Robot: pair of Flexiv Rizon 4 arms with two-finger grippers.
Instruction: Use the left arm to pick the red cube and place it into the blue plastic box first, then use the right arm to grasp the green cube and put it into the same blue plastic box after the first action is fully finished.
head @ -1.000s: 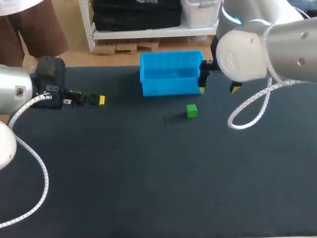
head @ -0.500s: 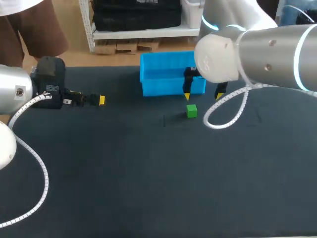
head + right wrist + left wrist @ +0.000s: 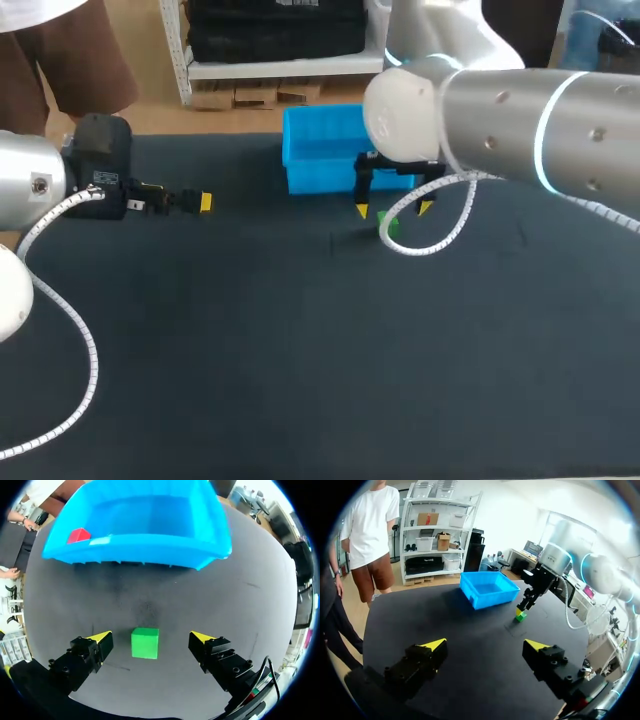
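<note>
The small red cube (image 3: pixel 78 535) already lies inside the blue plastic box (image 3: pixel 135 552), in a corner by its near wall, so I judge the first half done and the green cube's grasp to be the step in hand. The small green cube (image 3: pixel 145 642) sits on the dark tabletop (image 3: pixel 250 350), just in front of the box, at upper middle of the head view. The right gripper (image 3: pixel 393 210) hangs over it with its fingers spread wide, one yellow tip on each side and neither touching. The left gripper (image 3: pixel 485 644) is parked at the left of the head view, well apart from the box, fingers open and empty.

To do this well, the right arm should come straight down, keeping the cube centred in the gap and its faces square to the fingers. It should close only once the tips are below the cube's top edge. The lift probably needs to clear the box's near wall before crossing it, and a release away from the red cube would avoid a knock.

In the head view the green cube is partly covered by the right arm's white coiled cable (image 3: pixel 440 225). That arm also hides part of the box's inside, while the box's near wall hides the red cube. How high the tips stand above the tabletop is hard to tell.
</note>
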